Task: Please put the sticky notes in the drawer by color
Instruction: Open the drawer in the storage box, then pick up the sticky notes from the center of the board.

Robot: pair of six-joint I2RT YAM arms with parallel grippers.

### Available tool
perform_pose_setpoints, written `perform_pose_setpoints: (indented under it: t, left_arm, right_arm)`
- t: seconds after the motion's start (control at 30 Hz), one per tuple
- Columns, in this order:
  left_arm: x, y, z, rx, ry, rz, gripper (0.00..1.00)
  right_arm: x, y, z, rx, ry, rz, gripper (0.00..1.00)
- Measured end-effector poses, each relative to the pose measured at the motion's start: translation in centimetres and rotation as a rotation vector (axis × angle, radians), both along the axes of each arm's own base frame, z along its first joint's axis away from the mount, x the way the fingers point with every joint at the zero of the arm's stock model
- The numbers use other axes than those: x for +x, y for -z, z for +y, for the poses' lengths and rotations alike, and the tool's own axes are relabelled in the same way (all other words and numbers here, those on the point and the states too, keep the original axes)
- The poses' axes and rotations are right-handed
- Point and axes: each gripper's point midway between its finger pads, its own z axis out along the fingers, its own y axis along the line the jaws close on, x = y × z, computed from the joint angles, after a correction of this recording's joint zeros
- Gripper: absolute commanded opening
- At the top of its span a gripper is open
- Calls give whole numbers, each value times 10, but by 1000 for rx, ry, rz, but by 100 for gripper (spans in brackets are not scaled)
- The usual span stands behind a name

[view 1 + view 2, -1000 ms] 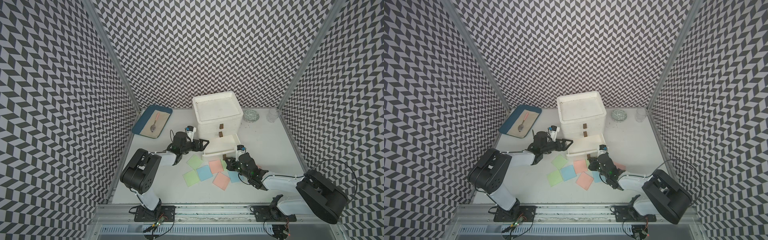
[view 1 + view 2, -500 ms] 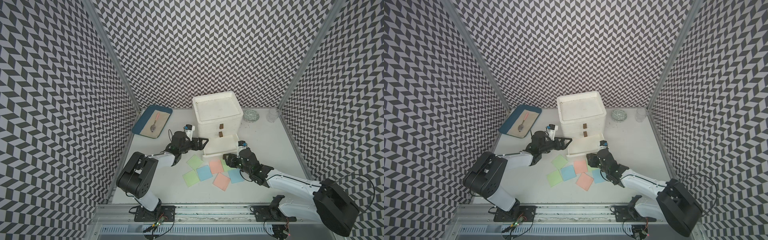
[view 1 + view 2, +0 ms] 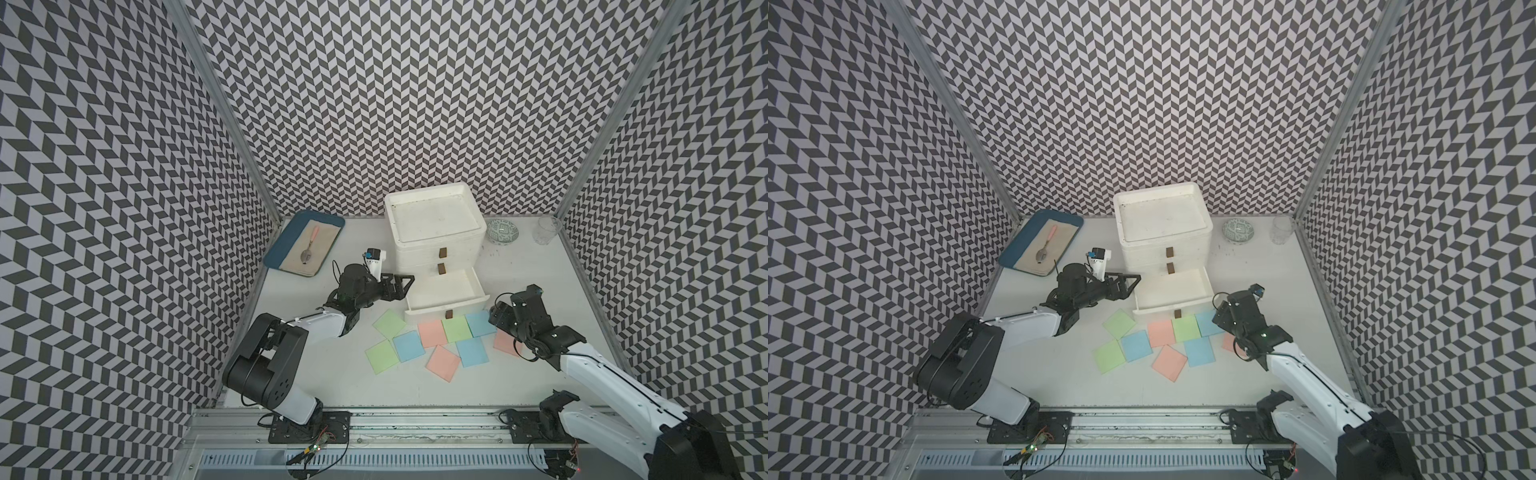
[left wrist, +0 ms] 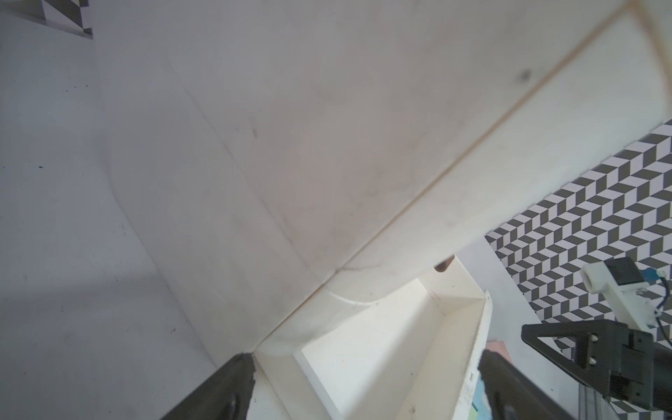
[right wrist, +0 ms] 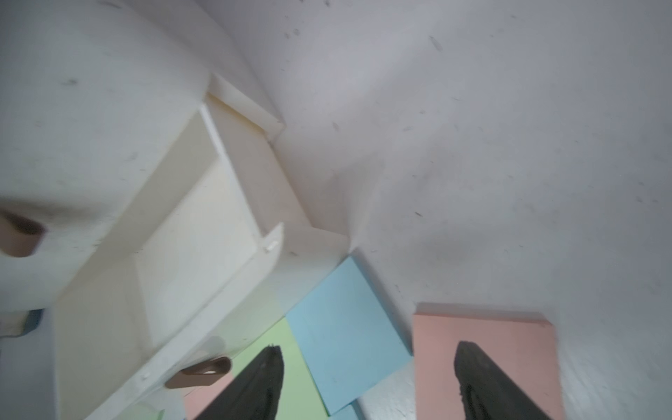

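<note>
We see nine sticky notes (image 3: 471, 351) flat on the worktop (image 3: 316, 374), all outside the open drawer (image 3: 440, 312), just in front of it. Left claw (image 4: 365, 358) is spread and empty beside the drawer's side wall. Right claw (image 5: 367, 347) is spread and empty above the blue note (image 5: 345, 327) and pink note (image 5: 483, 349) at the drawer's front corner.

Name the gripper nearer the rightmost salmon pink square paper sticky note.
Right: the right gripper hangs over that pink note; the left gripper sits beyond the white open drawer.
</note>
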Motion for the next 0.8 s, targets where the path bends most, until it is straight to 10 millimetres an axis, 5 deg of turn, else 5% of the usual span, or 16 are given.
perform_pose_setpoints:
  t: [0.43, 0.8]
  left_arm:
    - [-3, -8, 1, -9, 1, -17, 100]
    - [-4, -9, -1, -15, 11, -17, 100]
  right_arm:
    - [-49, 56, -15, -112, 8, 359, 91]
    - [-52, 64, -12, -126, -20, 425, 90]
